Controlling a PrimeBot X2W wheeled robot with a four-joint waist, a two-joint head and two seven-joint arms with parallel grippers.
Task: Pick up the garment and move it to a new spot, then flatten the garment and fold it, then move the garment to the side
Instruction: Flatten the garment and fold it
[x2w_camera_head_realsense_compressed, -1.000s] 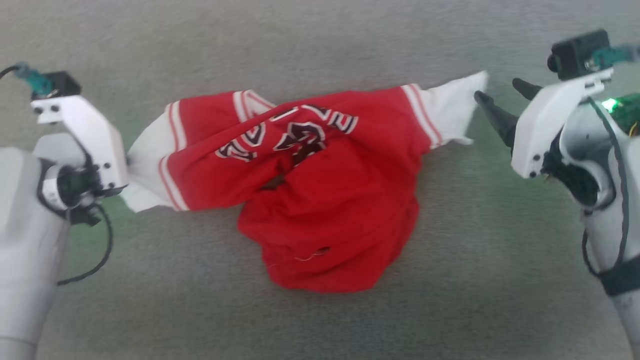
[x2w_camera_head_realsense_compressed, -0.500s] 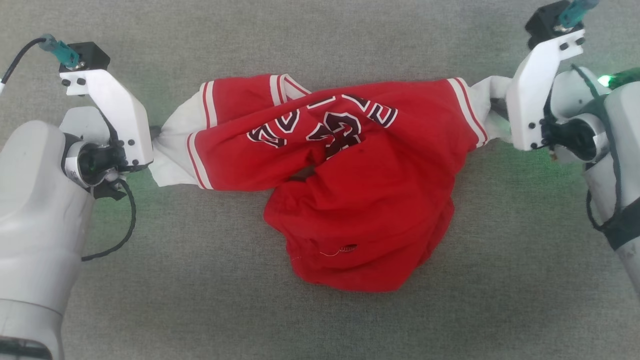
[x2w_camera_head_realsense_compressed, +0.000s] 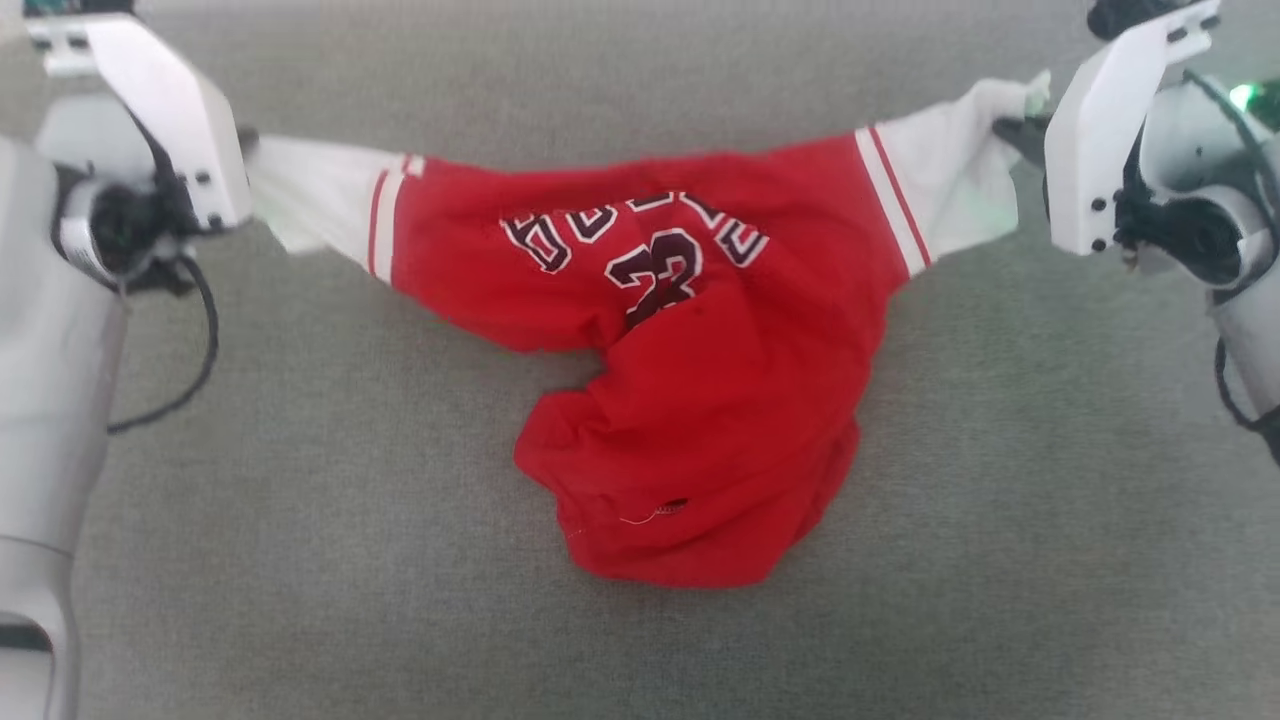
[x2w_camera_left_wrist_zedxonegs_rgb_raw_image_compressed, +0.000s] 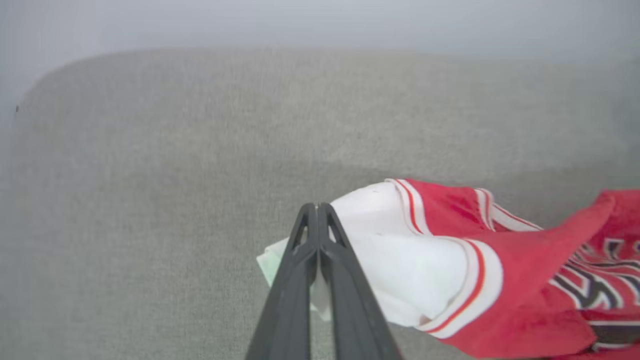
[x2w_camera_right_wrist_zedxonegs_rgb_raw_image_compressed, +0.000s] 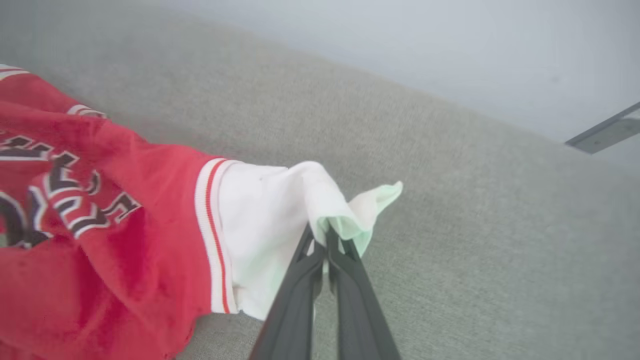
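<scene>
- Compared with one second earlier, the right gripper (x2w_camera_head_realsense_compressed: 1018, 128), then open and clear of the cloth, is now clamping the white sleeve on the robot's right. The garment (x2w_camera_head_realsense_compressed: 690, 400) is stretching wider between both arms.
- Head view: the left gripper (x2w_camera_head_realsense_compressed: 246, 138) is gripping the opposite white sleeve. The red body is sagging between the two grips, and its lower bunch is resting on the grey fabric surface (x2w_camera_head_realsense_compressed: 300, 560). The chest lettering and number are facing up.
- Left wrist view: the two fingers (x2w_camera_left_wrist_zedxonegs_rgb_raw_image_compressed: 345, 280) are pressing together and pinching white sleeve cloth. Striped trim and red body are trailing off to that view's right.
- Right wrist view: the fingers (x2w_camera_right_wrist_zedxonegs_rgb_raw_image_compressed: 295, 290) are closing tight on the sleeve end, with cloth bunching above the tips. The red body is hanging to that view's left, above the grey surface.
</scene>
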